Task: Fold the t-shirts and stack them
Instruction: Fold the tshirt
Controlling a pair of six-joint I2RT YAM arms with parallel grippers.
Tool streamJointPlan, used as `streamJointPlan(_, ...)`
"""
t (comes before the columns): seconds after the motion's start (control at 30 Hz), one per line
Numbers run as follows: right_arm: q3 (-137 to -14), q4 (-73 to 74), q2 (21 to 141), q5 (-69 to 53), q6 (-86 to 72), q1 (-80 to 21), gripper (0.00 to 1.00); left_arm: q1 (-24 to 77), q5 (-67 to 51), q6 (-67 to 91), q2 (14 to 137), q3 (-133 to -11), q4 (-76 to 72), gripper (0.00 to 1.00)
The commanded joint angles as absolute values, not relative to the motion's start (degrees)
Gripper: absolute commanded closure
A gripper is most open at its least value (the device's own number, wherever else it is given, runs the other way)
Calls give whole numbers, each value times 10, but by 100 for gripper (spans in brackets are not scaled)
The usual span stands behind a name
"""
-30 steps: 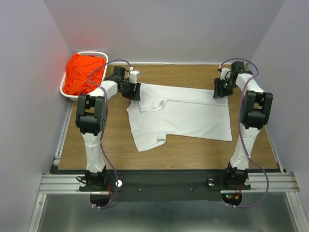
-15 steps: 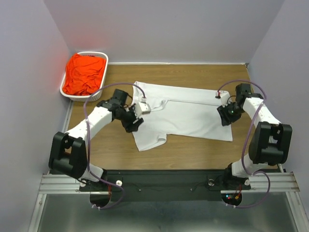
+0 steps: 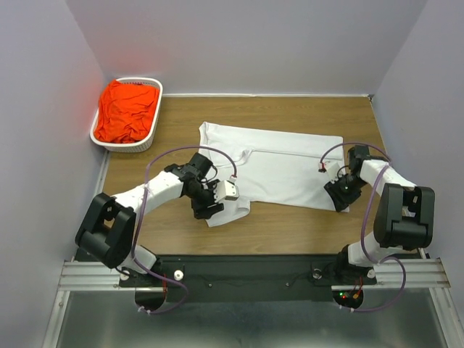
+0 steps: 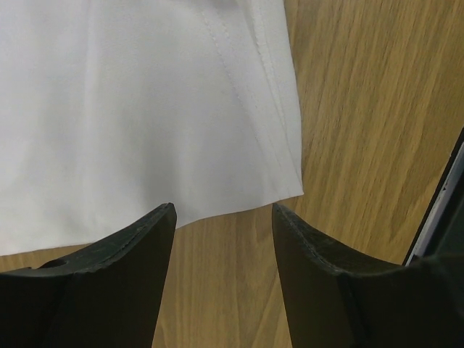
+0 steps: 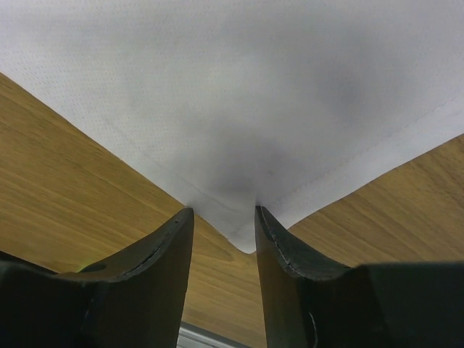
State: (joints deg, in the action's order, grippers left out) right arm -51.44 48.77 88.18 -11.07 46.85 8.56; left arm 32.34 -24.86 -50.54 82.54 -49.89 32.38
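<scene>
The white t-shirt (image 3: 279, 170) lies spread almost flat in the middle of the counter (image 3: 290, 228), its long side going from left to right. The cloth is smooth, with only some soft creases. At the near left a sleeve sticks out toward me, and in the left wrist view I see its hem with two rows of stitching and a square corner.

The orange-red t-shirt (image 3: 128, 111) is not spread. It sits crumpled in the white basket (image 3: 123, 147) at the far left corner, well apart from the white one.

The left gripper (image 4: 223, 212) hangs low over that sleeve corner. Its fingers stand wide apart and have hold of nothing, with cloth and bare wood showing between them.

The right gripper (image 5: 221, 214) is at the near right corner of the white t-shirt. Its fingers are parted more narrowly and the pointed corner of the cloth lies between them, flat on the wood. I think they do not pinch it, but this close view does not show whether the tips touch the cloth.
</scene>
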Motion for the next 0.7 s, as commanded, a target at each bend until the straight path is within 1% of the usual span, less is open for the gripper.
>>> streamJointPlan(0.0,-501,468,853,-95,490,84,55,329,-232,-519,839,-483,317,32)
streamJointPlan(0.23,-484,436,854,-84,484,83,56,326,-212,-505,835,-494,294,32)
streamJointPlan(0.33,-478,421,856,-78,486,81,62,310,-217,-505,837,-523,304,32)
streamJointPlan(0.4,-473,417,856,-77,487,79,63,306,-215,-508,838,-527,304,32)
streamJointPlan(0.53,-456,402,857,-69,488,76,68,306,-210,-514,854,-519,292,32)
streamJointPlan(0.67,-447,389,857,-66,488,73,75,306,-199,-510,876,-505,251,34)
